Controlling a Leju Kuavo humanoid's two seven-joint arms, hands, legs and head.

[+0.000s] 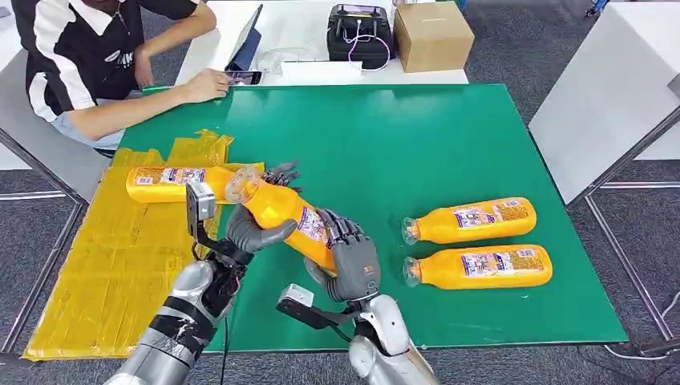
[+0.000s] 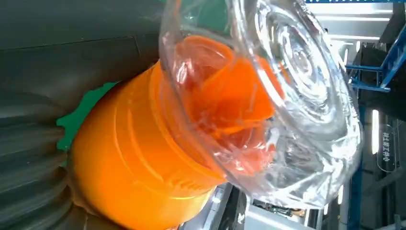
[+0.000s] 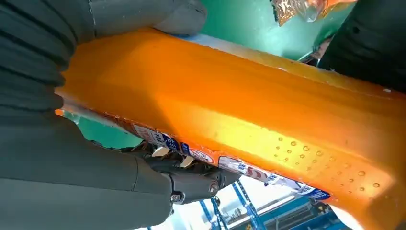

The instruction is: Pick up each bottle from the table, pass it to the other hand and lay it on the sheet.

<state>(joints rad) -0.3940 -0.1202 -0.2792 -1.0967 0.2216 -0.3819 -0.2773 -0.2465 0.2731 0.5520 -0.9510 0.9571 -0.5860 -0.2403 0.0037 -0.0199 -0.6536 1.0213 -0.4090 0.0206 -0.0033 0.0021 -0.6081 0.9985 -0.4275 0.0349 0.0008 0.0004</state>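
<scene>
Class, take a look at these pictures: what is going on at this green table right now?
The robot holds one orange bottle above the table in both hands: the right hand grips its lower end and the left hand wraps the end near the clear cap, so a handover is under way. One bottle already lies on the yellow sheet. Two more bottles wait on the green table. A person sits at the far corner.
</scene>
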